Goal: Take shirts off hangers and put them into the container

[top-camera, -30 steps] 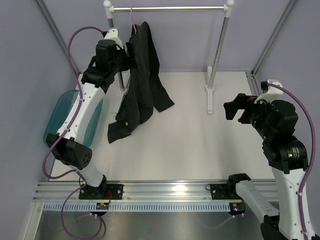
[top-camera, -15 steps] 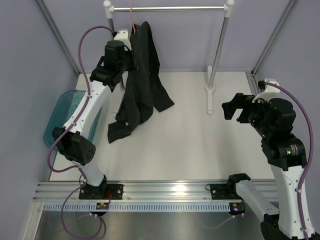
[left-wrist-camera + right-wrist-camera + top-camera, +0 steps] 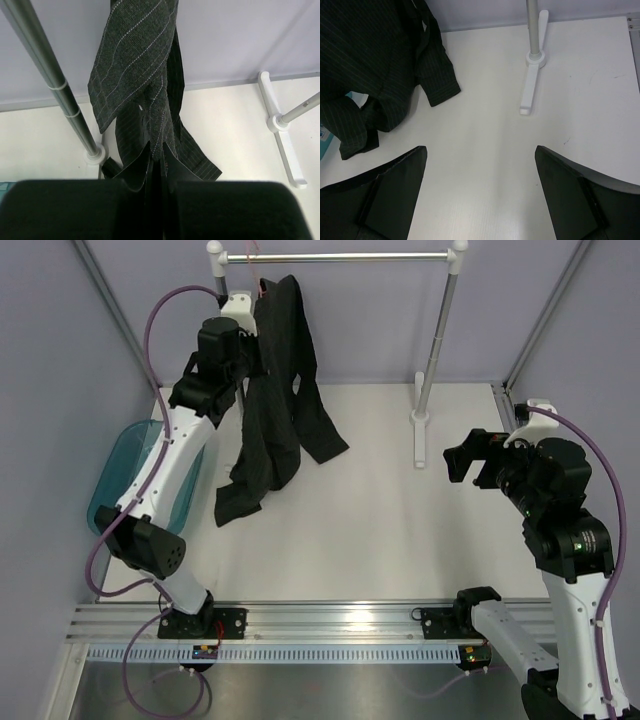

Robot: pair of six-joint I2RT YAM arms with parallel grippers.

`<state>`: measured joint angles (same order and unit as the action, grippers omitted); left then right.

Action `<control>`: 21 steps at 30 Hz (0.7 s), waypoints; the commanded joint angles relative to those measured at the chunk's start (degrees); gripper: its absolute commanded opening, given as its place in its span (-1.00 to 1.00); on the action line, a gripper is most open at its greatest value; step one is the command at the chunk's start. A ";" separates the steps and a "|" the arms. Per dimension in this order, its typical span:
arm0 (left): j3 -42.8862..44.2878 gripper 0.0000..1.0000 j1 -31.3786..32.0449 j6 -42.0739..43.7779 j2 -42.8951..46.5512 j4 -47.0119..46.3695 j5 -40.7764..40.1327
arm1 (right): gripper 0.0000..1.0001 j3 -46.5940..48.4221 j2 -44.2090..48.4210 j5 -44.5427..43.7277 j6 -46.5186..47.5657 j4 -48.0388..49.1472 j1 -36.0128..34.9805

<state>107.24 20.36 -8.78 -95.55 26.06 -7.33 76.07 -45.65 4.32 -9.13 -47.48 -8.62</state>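
Observation:
The black pinstriped shirt (image 3: 283,380) hangs from the pink wire hanger (image 3: 249,257) at the left end of the rail, its lower part trailing on the table. My left gripper (image 3: 256,358) is shut on a fold of the shirt (image 3: 142,70) high up, the fabric pinched between its fingertips (image 3: 158,156). The teal container (image 3: 112,476) sits at the table's left edge, partly hidden behind the left arm. My right gripper (image 3: 463,462) hovers open over bare table at the right, nothing between its fingers (image 3: 480,155); the shirt (image 3: 365,60) lies off to its left.
The metal rail (image 3: 340,256) spans the back on two posts; the right post (image 3: 436,335) and its white foot (image 3: 532,85) stand between the arms. The left post (image 3: 50,75) is close beside the shirt. Grey walls close in left, right and back.
My left gripper has closed on the shirt fabric. The hanger's hook and the shirt's top have shifted a little left along the rail. The right arm has held still.

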 commanded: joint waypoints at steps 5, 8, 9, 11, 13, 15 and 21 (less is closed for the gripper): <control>1.92 -1.00 1.00 2.97 9.23 -6.56 0.74 | 0.99 0.57 1.44 3.24 2.53 -1.21 -0.52; 0.34 -1.00 1.44 2.89 11.52 -5.06 1.79 | 0.99 0.83 1.79 3.85 2.71 -1.12 -0.52; -1.14 -1.00 1.52 2.63 13.18 -4.10 2.14 | 0.99 0.92 2.14 4.29 2.80 -1.03 -0.52; -2.91 -1.00 2.23 1.92 14.94 -3.22 3.02 | 0.99 1.53 2.14 6.30 3.49 -1.38 -0.43; -5.45 -1.00 3.45 2.01 17.75 -1.90 3.99 | 0.99 2.24 2.14 7.54 3.85 -1.47 -0.43; -7.04 -1.00 4.25 2.10 19.60 -0.76 5.48 | 0.99 2.59 2.40 8.95 4.47 -1.12 -0.52; -12.14 -1.00 9.51 0.16 24.35 1.35 9.18 | 0.99 3.90 1.44 12.12 4.65 0.02 -0.43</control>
<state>96.12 27.42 -7.62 -73.84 30.09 -1.98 77.49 -43.88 12.67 -6.17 -48.29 -8.62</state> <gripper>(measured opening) 0.048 0.993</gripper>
